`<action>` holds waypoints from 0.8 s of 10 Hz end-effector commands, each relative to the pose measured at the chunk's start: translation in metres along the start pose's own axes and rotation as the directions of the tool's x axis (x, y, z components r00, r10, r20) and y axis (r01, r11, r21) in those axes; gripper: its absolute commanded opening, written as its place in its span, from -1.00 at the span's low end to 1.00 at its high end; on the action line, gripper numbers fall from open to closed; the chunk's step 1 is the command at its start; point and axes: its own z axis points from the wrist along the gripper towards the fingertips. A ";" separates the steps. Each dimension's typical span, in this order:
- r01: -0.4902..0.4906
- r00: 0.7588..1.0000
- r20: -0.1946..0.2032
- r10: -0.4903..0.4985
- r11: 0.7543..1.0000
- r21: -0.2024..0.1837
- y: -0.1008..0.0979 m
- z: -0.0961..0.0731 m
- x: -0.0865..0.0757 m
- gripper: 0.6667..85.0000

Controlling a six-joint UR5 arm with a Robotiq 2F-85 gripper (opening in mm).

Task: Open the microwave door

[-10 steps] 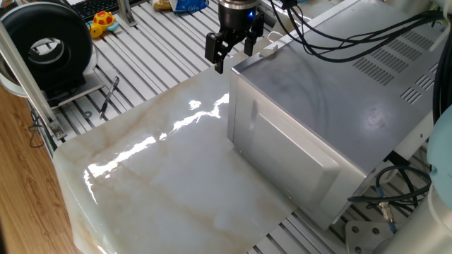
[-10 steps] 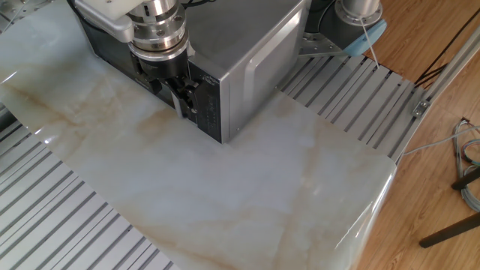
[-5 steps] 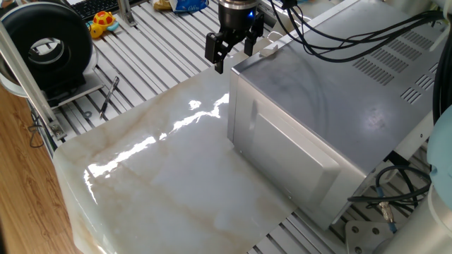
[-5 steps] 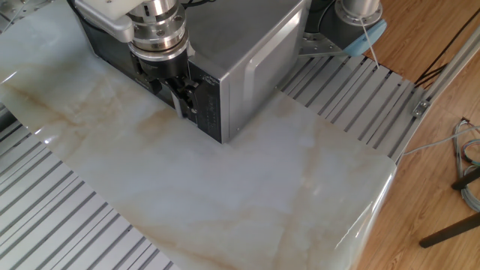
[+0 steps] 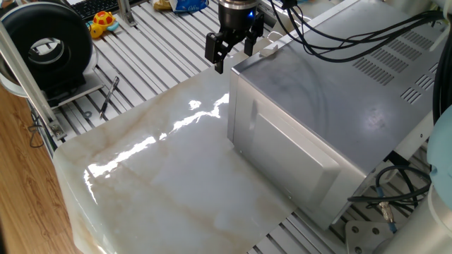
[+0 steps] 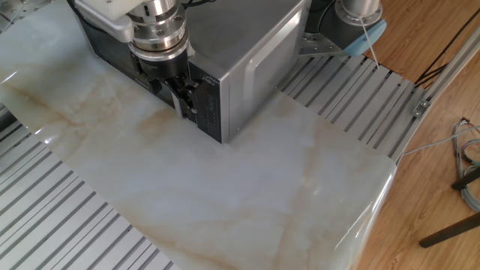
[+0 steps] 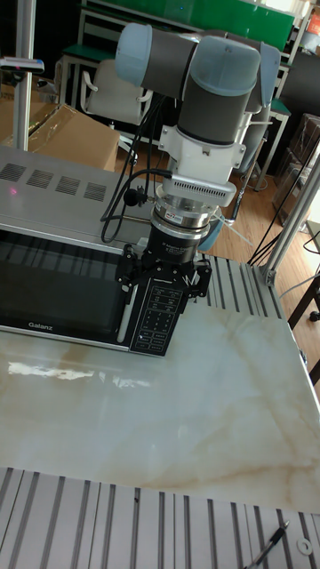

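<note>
The grey microwave (image 5: 332,99) stands on the marble slab with its slotted top and plain side showing in one fixed view. Its door (image 7: 58,289) is a dark panel marked Galanz and lies flush with the box, shut; the keypad panel (image 7: 158,324) is to its right. In the other fixed view only a dark strip of the door (image 6: 112,51) shows behind the arm. My gripper (image 7: 166,280) hangs just in front of the keypad panel at the door's right edge, fingers spread and open, holding nothing. It also shows at the box's front corner (image 5: 232,51) and high beside the front face (image 6: 176,88).
The marble slab (image 5: 176,176) spreads out in front of the microwave over a slatted aluminium table (image 6: 67,217). Black cables (image 5: 367,32) run over the microwave's top. A round black fan (image 5: 49,39), a yellow toy (image 5: 103,21) and a pen-like tool (image 5: 109,95) lie off to one side.
</note>
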 end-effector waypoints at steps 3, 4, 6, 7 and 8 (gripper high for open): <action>0.067 0.975 0.202 -0.090 0.991 0.118 -0.023 -0.006 -0.055 -0.60; 0.065 0.976 0.200 -0.088 0.991 0.116 -0.022 -0.006 -0.054 -0.60; 0.064 0.976 0.199 -0.086 0.991 0.116 -0.023 -0.006 -0.054 -0.60; 0.061 0.977 0.197 -0.082 0.992 0.112 -0.022 -0.006 -0.054 -0.61; 0.061 0.977 0.195 -0.082 0.992 0.112 -0.021 -0.006 -0.054 -0.61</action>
